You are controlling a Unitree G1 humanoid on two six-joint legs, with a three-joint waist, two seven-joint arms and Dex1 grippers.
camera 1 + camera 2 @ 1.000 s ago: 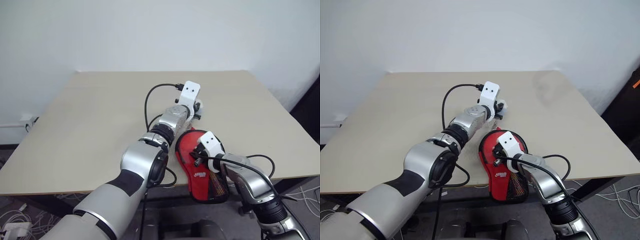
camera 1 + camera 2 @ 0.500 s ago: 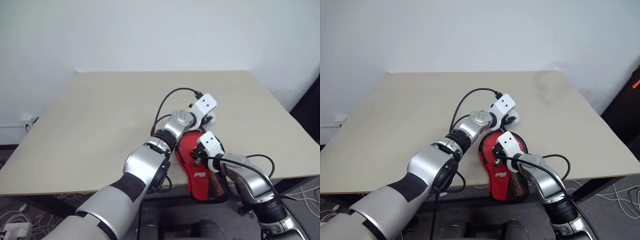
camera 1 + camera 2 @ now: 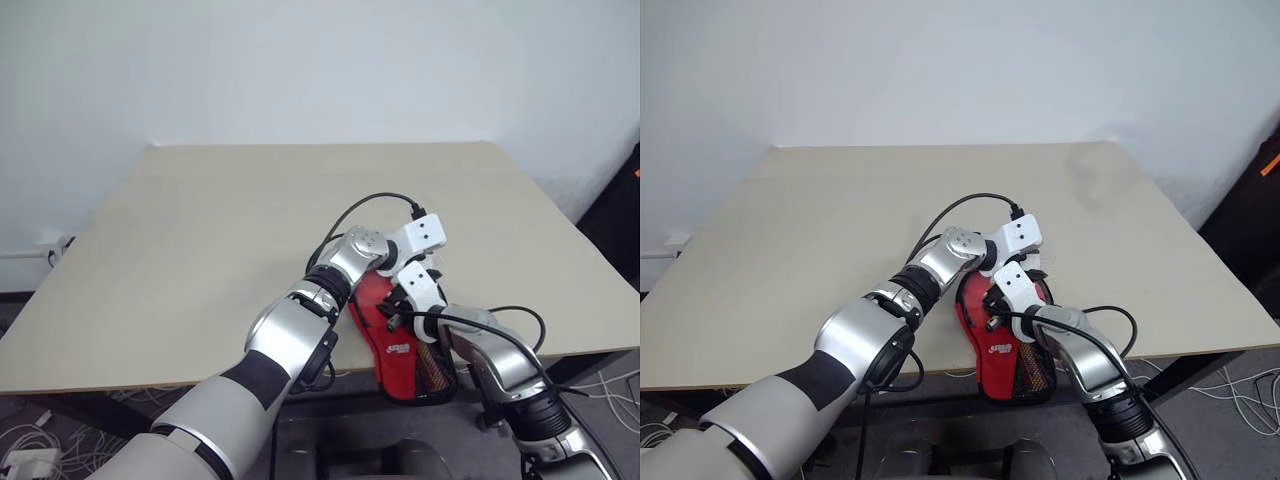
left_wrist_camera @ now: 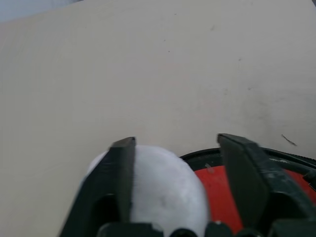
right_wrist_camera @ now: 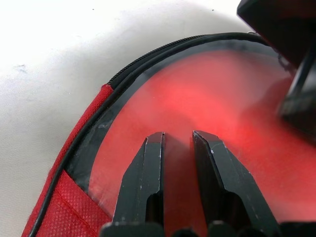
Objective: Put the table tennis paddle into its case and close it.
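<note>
We see the case (image 3: 1002, 340) lying at the near edge of the tabletop (image 3: 800, 230), its narrow mesh end hanging just over that edge and its round end farther in. Through the clear window of the case a red face shows in the right wrist view; it looks like the paddle (image 5: 207, 108) inside the case, though we cannot tell how far in it sits, and its handle is hidden. The black zipper edging (image 5: 148, 55) runs round the rim of the round end; we cannot tell whether it is zipped all the way.

Our right tool (image 5: 177, 140) rests over the window of the case, its two fingers nearly together with a thin gap between them and nothing gripped. Whether the tips press on the window we cannot tell.

Our left tool (image 4: 176, 143) sits at the far rim of the case's round end, its fingers about half open and still opening, with a white ball between them. The ball lies by one finger, and the rim of the case shows just under the other.
</note>
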